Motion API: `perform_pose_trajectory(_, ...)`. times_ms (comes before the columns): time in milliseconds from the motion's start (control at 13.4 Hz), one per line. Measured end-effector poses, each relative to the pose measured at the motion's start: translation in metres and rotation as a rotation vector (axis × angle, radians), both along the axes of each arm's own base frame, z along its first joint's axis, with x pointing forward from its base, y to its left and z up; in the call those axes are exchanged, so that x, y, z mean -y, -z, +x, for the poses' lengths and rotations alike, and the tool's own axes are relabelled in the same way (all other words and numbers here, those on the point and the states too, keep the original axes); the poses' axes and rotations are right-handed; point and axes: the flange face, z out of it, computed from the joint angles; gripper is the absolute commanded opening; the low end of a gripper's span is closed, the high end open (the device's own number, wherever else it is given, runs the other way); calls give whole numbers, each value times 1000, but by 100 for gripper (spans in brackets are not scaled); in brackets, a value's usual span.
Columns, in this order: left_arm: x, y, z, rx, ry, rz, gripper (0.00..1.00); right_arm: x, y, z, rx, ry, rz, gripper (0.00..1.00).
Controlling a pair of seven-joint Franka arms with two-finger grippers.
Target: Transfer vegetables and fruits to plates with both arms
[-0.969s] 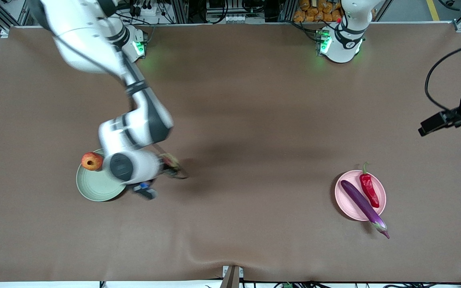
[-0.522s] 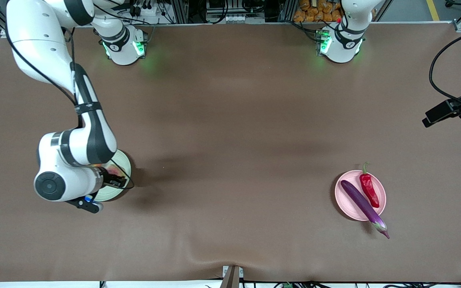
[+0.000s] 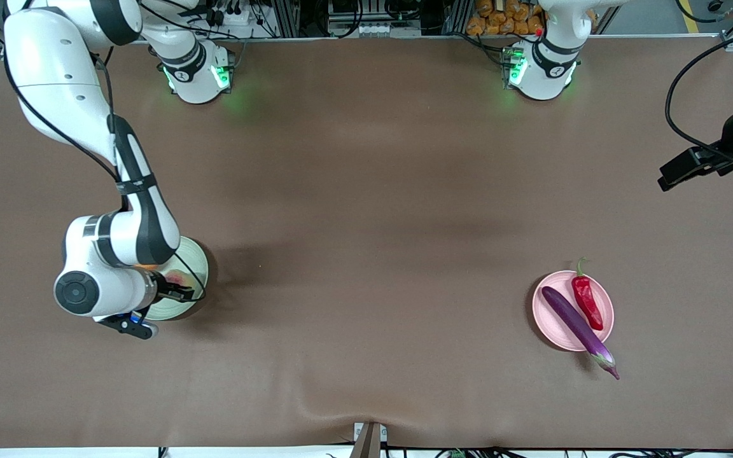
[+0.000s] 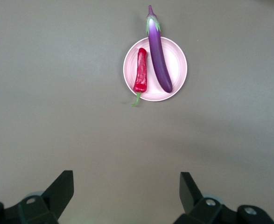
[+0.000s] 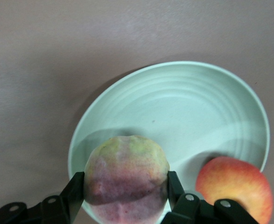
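Matt brown cloth (image 3: 366, 210) covers the table; matt ridged green plate (image 5: 183, 107); matt pink plate (image 4: 176, 63); glossy eggplant (image 4: 158, 51) and chili (image 4: 140, 70); dull-skinned peach (image 5: 126, 175).

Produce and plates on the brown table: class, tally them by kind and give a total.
Vegetables: 2, long purple eggplant and glossy red chili pepper.
Fruits: 2, round red-yellow apple and blushed pale peach.
Plates: 2, pale green round plate and pale pink round plate.
Total: 6.

Even bright overhead light, soft shadows beside arm and plates, sharp focus throughout
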Motion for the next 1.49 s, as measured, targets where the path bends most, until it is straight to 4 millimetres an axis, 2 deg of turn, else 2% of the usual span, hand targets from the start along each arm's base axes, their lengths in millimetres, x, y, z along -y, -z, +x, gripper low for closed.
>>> perform_pose_trajectory(149, -2, 1, -5, -5, 13, 7, 100, 22, 2, 0, -5, 18, 12, 100)
perform_pose_trajectory(224, -2, 1, -10, -1, 16, 8, 100, 26, 1, 1, -4, 32, 30, 100)
perform_pose_trajectory(373, -1, 1, -21, 13, 21, 9, 100, 15, -8, 5, 8, 70, 105, 100)
perform_pose_trajectory(447, 0, 1, -25, 15, 23, 9, 100, 9, -22, 9, 20, 84, 142, 100)
perform_pose_trajectory(671, 1, 1, -27, 16, 26, 9, 100, 2, -86, 27, 87, 76, 174, 100)
perform_pose_trajectory(820, 1, -1, -26, 30, 26, 8, 100, 1, -121, 32, 107, 50, 180, 100)
perform_pose_trajectory(895, 1, -6, -25, 44, 25, 7, 100, 0, -144, 34, 105, 28, 185, 100)
perform_pose_trajectory(1044, 0, -14, -26, 61, 23, 6, 100, 0, -208, 29, 118, 3, 189, 100)
perform_pose_trajectory(1268, -1, -16, -26, 65, 24, 6, 100, 3, -307, -5, 143, -39, 107, 100)
perform_pose_trajectory(1491, -2, -15, -28, 44, 82, 8, 100, -13, -388, -48, 198, -84, 54, 100)
